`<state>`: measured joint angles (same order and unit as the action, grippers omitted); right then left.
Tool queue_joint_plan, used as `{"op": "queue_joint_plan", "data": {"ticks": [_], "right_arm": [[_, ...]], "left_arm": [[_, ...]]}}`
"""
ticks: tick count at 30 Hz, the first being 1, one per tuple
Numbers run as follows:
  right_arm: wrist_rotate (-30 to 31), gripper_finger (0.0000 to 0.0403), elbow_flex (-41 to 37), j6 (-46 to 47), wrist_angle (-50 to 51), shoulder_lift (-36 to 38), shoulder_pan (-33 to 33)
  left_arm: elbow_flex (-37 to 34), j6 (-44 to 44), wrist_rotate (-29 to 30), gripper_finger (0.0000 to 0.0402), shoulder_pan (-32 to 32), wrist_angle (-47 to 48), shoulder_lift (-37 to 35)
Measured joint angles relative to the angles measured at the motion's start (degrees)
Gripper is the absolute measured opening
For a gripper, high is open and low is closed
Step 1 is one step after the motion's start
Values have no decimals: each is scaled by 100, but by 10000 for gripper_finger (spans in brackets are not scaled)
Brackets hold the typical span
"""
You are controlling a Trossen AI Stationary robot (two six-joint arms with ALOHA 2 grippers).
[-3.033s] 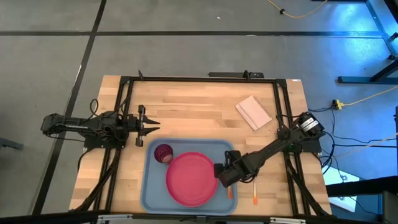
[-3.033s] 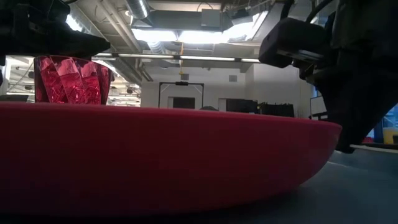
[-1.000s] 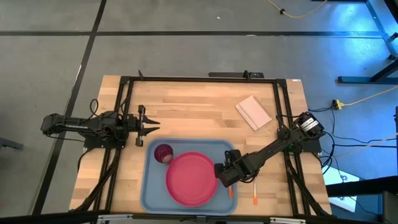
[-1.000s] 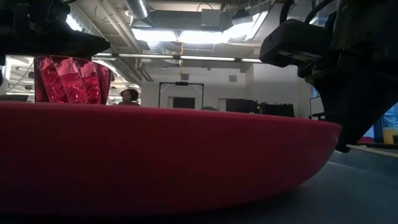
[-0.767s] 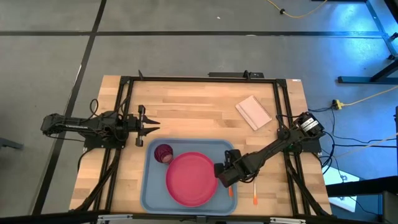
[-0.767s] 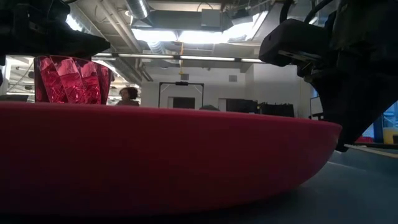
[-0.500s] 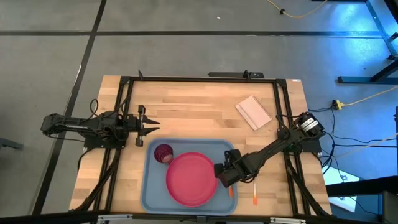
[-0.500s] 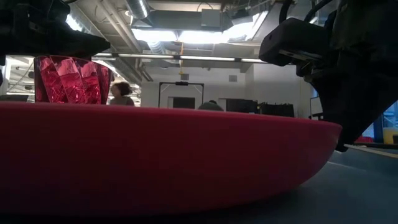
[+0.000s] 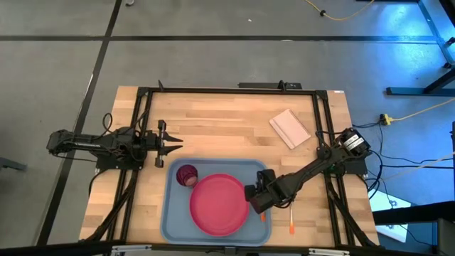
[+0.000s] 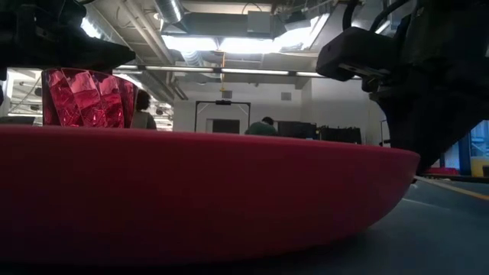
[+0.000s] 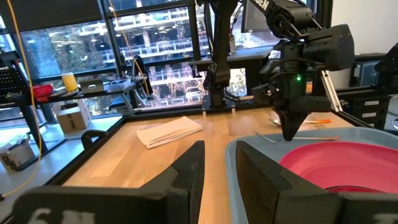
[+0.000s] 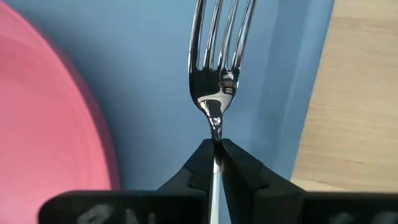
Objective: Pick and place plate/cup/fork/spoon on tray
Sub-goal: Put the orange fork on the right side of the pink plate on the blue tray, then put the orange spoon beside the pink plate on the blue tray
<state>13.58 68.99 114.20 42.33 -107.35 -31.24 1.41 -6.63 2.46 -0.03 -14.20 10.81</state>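
silver fork [image 12: 214, 74] pinched in right gripper [image 12: 214, 163] over blue tray [image 12: 149, 74], left gripper [image 11: 216, 163] parted

Wooden table [image 9: 213, 121]: light blue tray [image 9: 174, 220] at the near edge, folded white napkin [image 9: 289, 128] far right, orange-handled utensil [image 9: 291, 227] beside the tray.

The robot's right arm reaches in from the right side of the surface, elbow bent and wrist angled downward, its right hand [image 9: 257, 201] low near the front edge. In the right wrist view, the two dark fingers [image 12: 200, 163] are pinched tight on the thin metal neck of the fork [image 12: 217, 68]. The left arm lies stretched level at the surface's left side, its left hand [image 9: 169, 147] idle, fingers slightly parted, gripping nothing.
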Motion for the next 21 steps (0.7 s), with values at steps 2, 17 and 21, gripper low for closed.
{"op": "queue_joint_plan", "data": {"ticks": [2, 17, 21], "right_arm": [[-15, 28, 0, 94, 10, 0, 0], [-270, 74, 0, 249, 28, 0, 0], [-178, 116, 0, 214, -17, 0, -2]], "left_arm": [[0, 2, 0, 84, 0, 0, 0], [-7, 1, 1, 84, 1, 2, -2], [-7, 0, 2, 84, 0, 2, -2]]}}
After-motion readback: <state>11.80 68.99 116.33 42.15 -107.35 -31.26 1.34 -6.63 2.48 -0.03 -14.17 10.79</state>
